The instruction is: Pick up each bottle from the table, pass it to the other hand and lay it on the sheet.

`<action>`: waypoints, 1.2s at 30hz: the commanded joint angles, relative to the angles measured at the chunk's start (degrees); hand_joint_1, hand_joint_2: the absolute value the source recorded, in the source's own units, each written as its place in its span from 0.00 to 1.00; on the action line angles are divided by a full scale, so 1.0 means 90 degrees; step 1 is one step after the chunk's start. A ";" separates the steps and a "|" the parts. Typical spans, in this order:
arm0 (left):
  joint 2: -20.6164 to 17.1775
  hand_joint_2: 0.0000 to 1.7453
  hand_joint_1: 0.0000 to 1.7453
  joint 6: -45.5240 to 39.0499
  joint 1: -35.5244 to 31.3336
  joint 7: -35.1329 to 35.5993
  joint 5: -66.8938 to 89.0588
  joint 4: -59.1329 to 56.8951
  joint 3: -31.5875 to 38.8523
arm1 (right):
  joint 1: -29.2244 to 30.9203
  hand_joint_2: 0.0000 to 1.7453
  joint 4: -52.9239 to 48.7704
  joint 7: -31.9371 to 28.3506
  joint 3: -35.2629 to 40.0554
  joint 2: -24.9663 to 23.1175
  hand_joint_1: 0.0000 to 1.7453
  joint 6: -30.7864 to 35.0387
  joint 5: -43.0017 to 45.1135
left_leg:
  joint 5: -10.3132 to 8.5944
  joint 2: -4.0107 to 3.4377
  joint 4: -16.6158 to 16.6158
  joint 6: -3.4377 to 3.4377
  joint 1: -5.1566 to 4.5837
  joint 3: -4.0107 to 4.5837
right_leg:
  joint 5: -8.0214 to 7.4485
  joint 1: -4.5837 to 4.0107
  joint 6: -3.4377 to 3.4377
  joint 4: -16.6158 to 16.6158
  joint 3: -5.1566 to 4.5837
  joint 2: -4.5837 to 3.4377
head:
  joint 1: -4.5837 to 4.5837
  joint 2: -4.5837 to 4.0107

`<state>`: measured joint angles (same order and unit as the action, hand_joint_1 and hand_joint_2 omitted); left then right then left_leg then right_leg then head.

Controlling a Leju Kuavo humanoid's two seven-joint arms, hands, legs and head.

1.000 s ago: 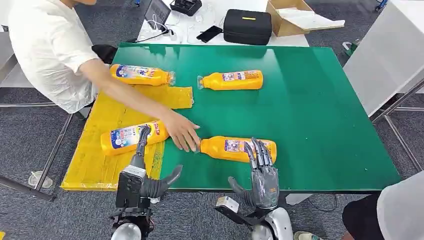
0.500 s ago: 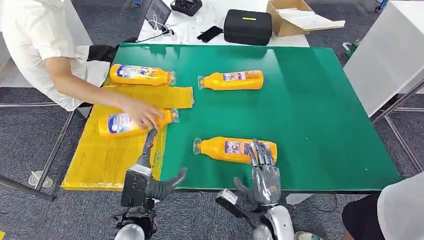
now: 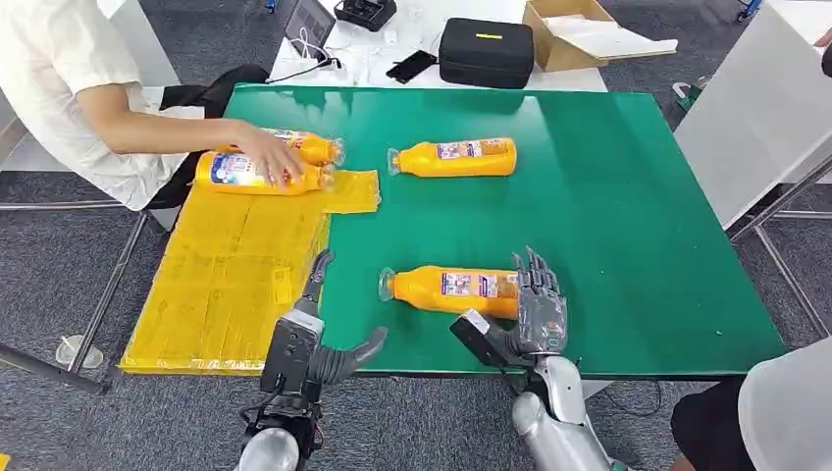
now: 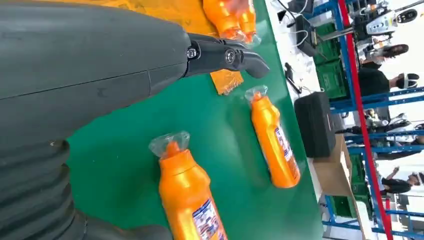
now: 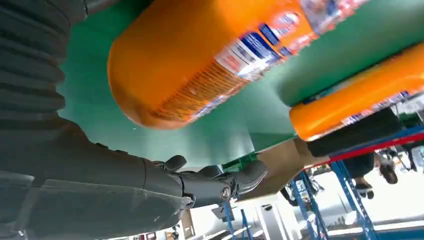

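Nearest bottle (image 3: pixel 453 291) lies on its side, lower centre of the head view, on the green surface (image 3: pixel 628 226). My right robot hand (image 3: pixel 538 306) has moved up against its base end, fingers spread, nothing gripped yet. My left robot hand (image 3: pixel 319 339) has drifted right, open and empty. A person's hand (image 3: pixel 270 157) has slid one bottle (image 3: pixel 257 174) up the yellow sheet (image 3: pixel 221 280) to the upper left. Next job, I judge: close on the near bottle.

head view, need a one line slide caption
Right hand at the nearest bottle on the green table; a person shifts bottles by the yellow sheet.
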<state>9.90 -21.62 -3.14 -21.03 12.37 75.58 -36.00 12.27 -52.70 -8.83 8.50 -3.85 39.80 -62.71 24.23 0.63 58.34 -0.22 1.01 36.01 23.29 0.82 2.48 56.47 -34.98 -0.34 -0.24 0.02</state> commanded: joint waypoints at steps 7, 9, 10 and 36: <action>-0.0032 1.00 0.00 0.0019 -0.0355 0.0115 0.0007 -0.0550 -0.0177 | 0.0596 1.00 0.1199 0.0201 0.0285 0.0380 0.00 -0.0265 0.0012 | 0.0005 -0.0009 -0.0004 -0.0005 -0.0002 -0.0028 | 0.0004 -0.0002 -0.0010 -0.0004 0.0028 0.0001 | 0.0000 -0.0002; -0.0032 1.00 0.00 0.0050 -0.0365 0.0160 0.0008 -0.0552 -0.0195 | 0.0678 1.00 0.1314 0.0306 0.0289 0.0407 0.00 -0.0383 0.0011 | 0.0009 -0.0015 -0.0007 -0.0009 -0.0003 -0.0048 | 0.0006 -0.0003 -0.0016 -0.0007 0.0047 0.0000 | 0.0002 -0.0002; -0.0028 1.00 0.00 0.0057 -0.0368 0.0187 0.0004 -0.0541 -0.0193 | 0.0718 1.00 0.1366 0.0332 0.0291 0.0425 0.00 -0.0397 0.0009 | 0.0003 -0.0010 -0.0006 -0.0005 -0.0003 -0.0019 | 0.0001 0.0000 -0.0008 -0.0005 0.0019 -0.0002 | -0.0002 -0.0002; 0.0030 1.00 0.00 0.0185 -0.0383 0.0350 -0.0405 -0.0624 -0.0109 | 0.1099 1.00 0.1863 0.0479 0.0475 0.0353 0.00 -0.1090 0.0084 | 0.0006 -0.0012 -0.0006 -0.0006 -0.0001 -0.0035 | 0.0006 -0.0003 -0.0013 -0.0005 0.0034 0.0001 | 0.0000 -0.0002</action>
<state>10.82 -20.02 -4.43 -17.99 9.51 73.48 -36.46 19.45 -42.10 -4.44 11.74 -0.85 35.19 -64.76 24.23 0.60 58.34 -0.23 1.02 35.99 23.28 0.81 2.48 56.47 -34.95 -0.35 -0.24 0.00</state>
